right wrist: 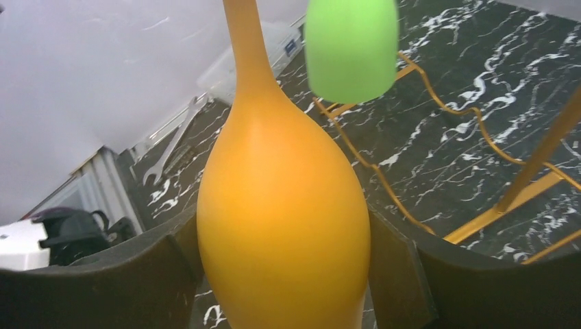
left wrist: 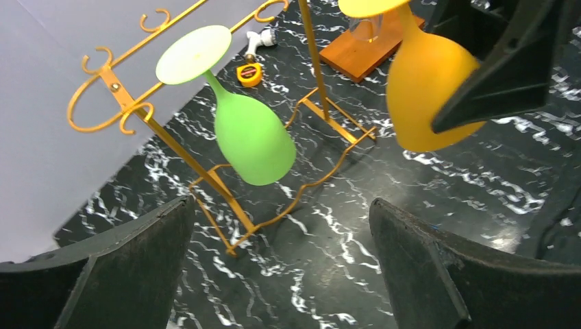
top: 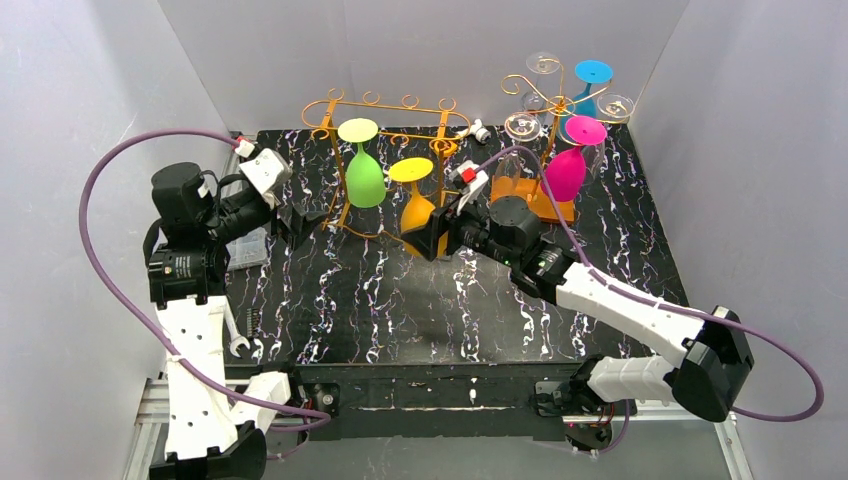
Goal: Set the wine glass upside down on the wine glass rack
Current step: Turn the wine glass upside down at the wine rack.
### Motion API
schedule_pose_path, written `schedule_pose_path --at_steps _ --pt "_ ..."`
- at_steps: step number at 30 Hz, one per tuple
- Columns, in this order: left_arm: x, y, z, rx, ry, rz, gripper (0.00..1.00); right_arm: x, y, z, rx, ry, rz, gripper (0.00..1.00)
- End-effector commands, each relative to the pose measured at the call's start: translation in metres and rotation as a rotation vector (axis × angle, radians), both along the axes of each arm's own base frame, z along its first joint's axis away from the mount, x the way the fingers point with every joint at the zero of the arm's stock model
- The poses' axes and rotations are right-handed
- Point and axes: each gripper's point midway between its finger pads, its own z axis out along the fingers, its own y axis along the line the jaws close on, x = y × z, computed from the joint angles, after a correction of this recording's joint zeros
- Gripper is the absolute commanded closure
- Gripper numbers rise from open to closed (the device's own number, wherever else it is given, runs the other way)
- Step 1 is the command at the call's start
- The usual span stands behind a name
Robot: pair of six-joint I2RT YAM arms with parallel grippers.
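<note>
Wrench (top: 237,338) lies flat on the black marbled desk (top: 400,310), at the near edge. It is well in front of the gold rack (left wrist: 113,86), off toward the left arm's side.

Left hand (left wrist: 281,205) is high up just in front of the gold rack's left end. Fingers are spread wide, nothing between them, touching no glass.

Right hand (right wrist: 284,223) sits in front of the gold rack's right half. Its fingers (right wrist: 137,274) press on both sides of the orange glass (top: 416,212) bowl, gripping it.

Orange glass is upside down, yellow foot on top, bowl hanging down, not tilted, off the desk. It is at the front of the gold rack, close to one of its posts. Can't tell if the foot rests on the rack's rail or if only the hand carries it.

Green glass (left wrist: 252,137) hangs upside down from the gold rack, foot up at the top rail. It is just beside the orange glass on the left arm's side, not touching it.

Behind the gold rack on the desk are a small yellow tape measure (left wrist: 249,73) and a white object (left wrist: 260,40); can't tell what that is.

Farther, beyond the gold rack's right end, a second rack stands on a wooden base (left wrist: 363,48). It carries a pink glass (top: 566,170) upside down, a blue glass (top: 593,72) higher up and clear glasses (top: 543,63) near the top.
</note>
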Motion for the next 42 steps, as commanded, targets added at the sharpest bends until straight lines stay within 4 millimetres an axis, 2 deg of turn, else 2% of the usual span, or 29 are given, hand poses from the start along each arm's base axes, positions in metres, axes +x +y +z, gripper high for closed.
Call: schedule_pose_path --at_steps 1,8,12,14,22,25,36,42 --pt "-0.019 -0.007 0.000 -0.105 0.122 0.017 0.02 0.017 -0.008 0.048 0.126 -0.093 -0.041 0.36" --pt "-0.007 0.005 0.000 -0.104 0.131 0.111 0.02 0.041 0.004 0.056 0.143 -0.105 -0.058 0.36" --pt "0.002 0.013 0.005 -0.116 0.136 0.177 0.02 0.059 0.020 0.060 0.177 -0.104 -0.063 0.36" --pt "0.000 0.014 0.001 -0.094 0.122 0.173 0.02 0.070 0.029 0.056 0.177 -0.093 -0.064 0.36" --pt "0.000 0.013 0.004 -0.080 0.099 0.161 0.02 0.097 0.037 0.047 0.203 -0.058 -0.071 0.37" --pt "0.001 0.014 0.002 -0.073 0.098 0.162 0.02 0.101 0.041 0.040 0.193 -0.046 -0.063 0.37" --pt "0.002 0.014 0.001 -0.068 0.091 0.160 0.02 0.108 0.041 0.033 0.189 -0.034 -0.074 0.37" --pt "0.000 0.014 0.002 -0.065 0.082 0.156 0.02 0.117 0.042 0.021 0.172 -0.015 -0.109 0.37"
